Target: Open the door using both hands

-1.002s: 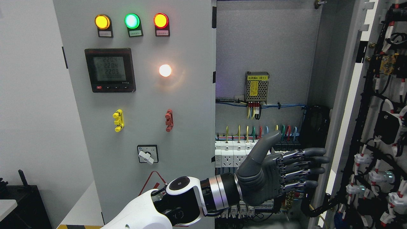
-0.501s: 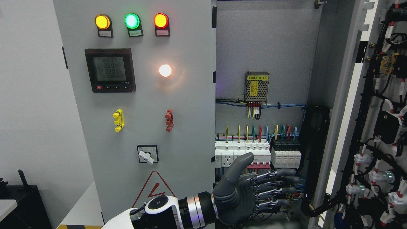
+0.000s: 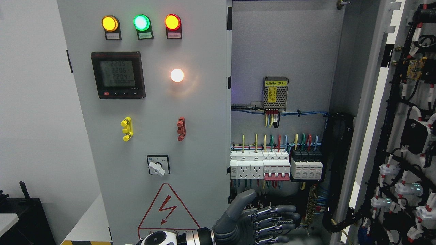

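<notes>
From the head camera, the cabinet [image 3: 286, 51] stands open: inside it are a mesh-covered power supply [image 3: 275, 93], a row of breakers [image 3: 276, 165] fed by coloured wires, and black cable bundles. Its right door [image 3: 405, 136] is swung wide at the picture's right; the left door [image 3: 153, 112] stays shut. The left hand [image 3: 253, 221] sits low before the opening, fingers extended and spread, thumb up, grasping nothing.
</notes>
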{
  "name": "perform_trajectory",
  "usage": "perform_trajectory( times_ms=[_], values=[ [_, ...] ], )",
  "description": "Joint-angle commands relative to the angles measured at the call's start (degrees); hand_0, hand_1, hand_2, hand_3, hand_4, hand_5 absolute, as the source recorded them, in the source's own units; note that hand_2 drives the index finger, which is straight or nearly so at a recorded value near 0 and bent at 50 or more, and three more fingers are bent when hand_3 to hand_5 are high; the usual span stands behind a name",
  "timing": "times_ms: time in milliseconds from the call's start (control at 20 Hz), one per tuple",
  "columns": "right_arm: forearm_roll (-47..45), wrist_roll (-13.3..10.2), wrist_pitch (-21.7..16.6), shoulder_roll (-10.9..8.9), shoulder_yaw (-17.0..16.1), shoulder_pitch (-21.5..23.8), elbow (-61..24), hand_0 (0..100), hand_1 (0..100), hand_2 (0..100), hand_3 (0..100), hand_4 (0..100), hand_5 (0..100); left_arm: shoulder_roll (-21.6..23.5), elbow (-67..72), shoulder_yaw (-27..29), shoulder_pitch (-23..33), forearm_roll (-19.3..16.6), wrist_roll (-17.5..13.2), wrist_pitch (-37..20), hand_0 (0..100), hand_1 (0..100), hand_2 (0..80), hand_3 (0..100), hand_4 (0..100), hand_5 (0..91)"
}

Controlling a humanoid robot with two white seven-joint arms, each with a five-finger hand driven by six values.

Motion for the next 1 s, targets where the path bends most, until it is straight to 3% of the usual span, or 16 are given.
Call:
perform_trajectory(
  times_ms=[0, 952],
  values=[
    [0.0, 0.0, 0.0, 0.00, 0.0, 0.0, 0.0, 0, 0, 0, 0, 0, 0, 7.2, -3.0, 0.1, 5.6, -2.2, -0.1, -0.6, 0, 0, 0.0, 0, 4, 0.0],
    [0.0, 0.0, 0.0, 0.00, 0.0, 0.0, 0.0, 0, 0, 0, 0, 0, 0, 18.4, -3.6, 0.6, 14.3, -2.4, -0.5, -0.9, 0, 0, 0.0, 0, 4, 0.0]
  ],
)
